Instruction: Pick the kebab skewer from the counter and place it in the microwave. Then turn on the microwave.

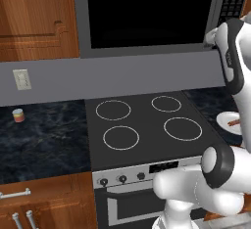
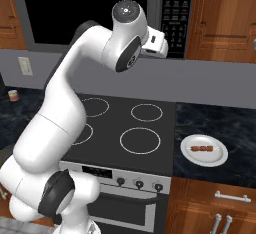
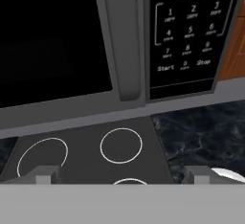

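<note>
One kebab skewer [image 2: 202,149] lies flat on a white plate [image 2: 220,159] near the counter's [image 2: 215,123] front edge, right of the stovetop [image 2: 125,128]; likely light, stiff and lumpy, best pinched mid-length across the stick, while the empty gripper [image 3: 122,176], jaws wide, faces the microwave [image 3: 129,41].

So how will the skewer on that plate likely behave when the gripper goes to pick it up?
The skewer looks thin and small, so probably light. It lies flat on the plate, leaving little height to grip, so the fingers may scrape the plate or push it along. Its lumpy pieces may give some hold, though the round stick could roll between the pads.
</note>
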Controlling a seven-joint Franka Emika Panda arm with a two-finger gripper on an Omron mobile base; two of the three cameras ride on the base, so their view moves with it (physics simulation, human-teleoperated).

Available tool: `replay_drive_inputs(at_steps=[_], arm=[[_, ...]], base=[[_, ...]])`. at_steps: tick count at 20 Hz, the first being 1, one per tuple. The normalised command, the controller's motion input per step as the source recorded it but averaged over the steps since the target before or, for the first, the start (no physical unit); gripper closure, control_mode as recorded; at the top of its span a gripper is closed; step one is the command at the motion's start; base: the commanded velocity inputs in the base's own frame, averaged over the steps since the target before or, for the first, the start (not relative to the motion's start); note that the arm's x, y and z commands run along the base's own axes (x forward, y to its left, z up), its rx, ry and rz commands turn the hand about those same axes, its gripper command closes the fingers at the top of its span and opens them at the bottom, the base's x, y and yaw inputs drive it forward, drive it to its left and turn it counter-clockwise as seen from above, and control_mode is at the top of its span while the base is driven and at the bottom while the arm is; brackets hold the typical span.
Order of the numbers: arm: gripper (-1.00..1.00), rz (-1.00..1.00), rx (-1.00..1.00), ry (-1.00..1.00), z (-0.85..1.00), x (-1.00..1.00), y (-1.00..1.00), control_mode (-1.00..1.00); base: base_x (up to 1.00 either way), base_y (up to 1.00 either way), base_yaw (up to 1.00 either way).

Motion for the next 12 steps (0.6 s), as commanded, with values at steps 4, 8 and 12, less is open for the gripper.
replay_drive_inputs(at_steps=[4,8,12], arm=[[-1.0,0.0,0.0,0.0,0.0,0.38,0.0,-1.0],[-1.0,0.0,0.0,-0.01,0.1,0.33,-0.03,-1.0],[-1.0,0.0,0.0,-0.05,0.15,0.28,-0.1,-1.0]], base=[[0.0,0.0,0.0],[0.0,0.0,0.0],[0.0,0.0,0.0]])
